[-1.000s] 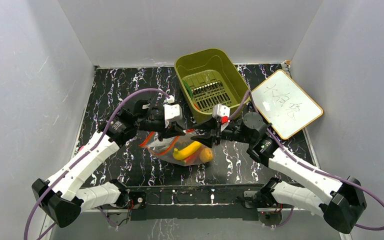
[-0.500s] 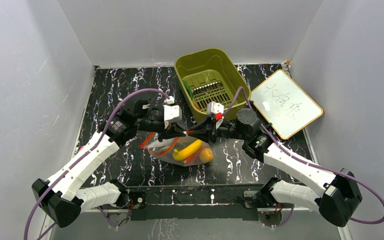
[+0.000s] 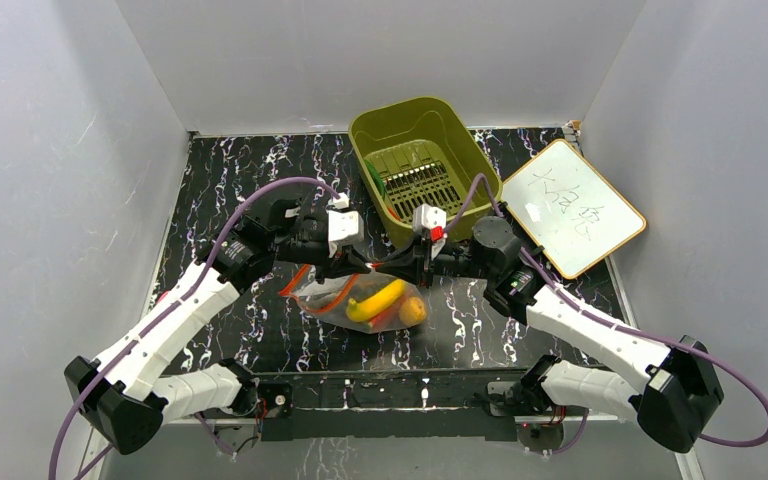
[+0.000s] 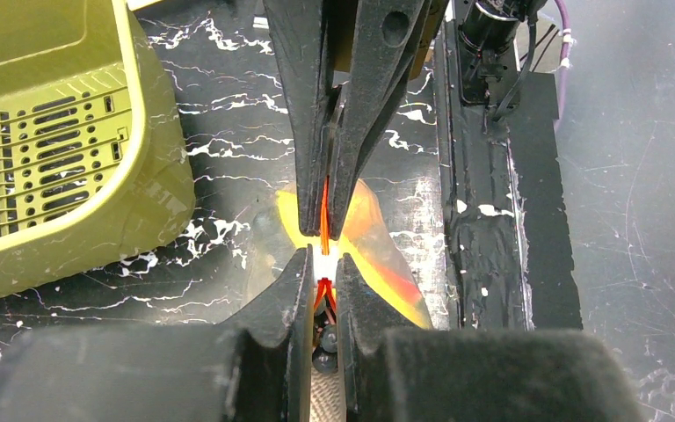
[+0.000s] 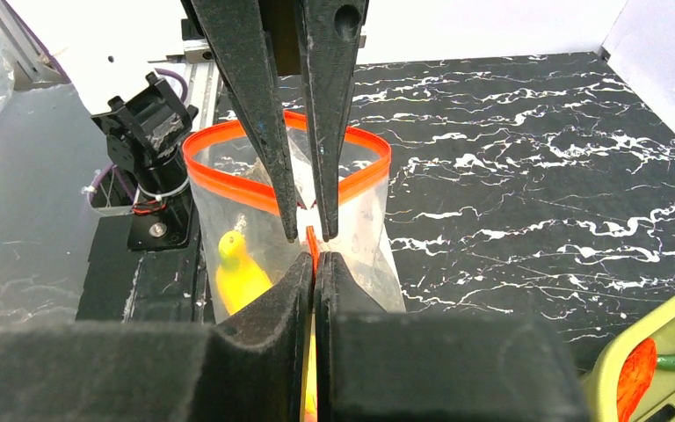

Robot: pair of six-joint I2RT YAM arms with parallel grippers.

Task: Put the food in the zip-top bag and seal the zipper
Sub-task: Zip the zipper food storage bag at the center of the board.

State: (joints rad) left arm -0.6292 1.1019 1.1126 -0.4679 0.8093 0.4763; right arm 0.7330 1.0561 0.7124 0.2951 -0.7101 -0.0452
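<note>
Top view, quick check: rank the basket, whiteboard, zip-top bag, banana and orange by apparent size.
1. Olive-green basket and whiteboard: too alike to rank
2. Zip-top bag
3. Banana
4. Orange

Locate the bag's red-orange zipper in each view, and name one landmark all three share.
Top external: zipper, centre, at the bag's left end.
Left wrist: zipper, centre, a thin vertical line.
Right wrist: zipper, centre, an open loop.
Shared landmark: olive-green basket, top centre, left, bottom-right corner respectively.

Black marbled table (image 3: 220, 180) carries green basket (image 3: 422, 165), whiteboard (image 3: 572, 207) (scribbled) and zip-top bag (image 3: 326, 298).
</note>
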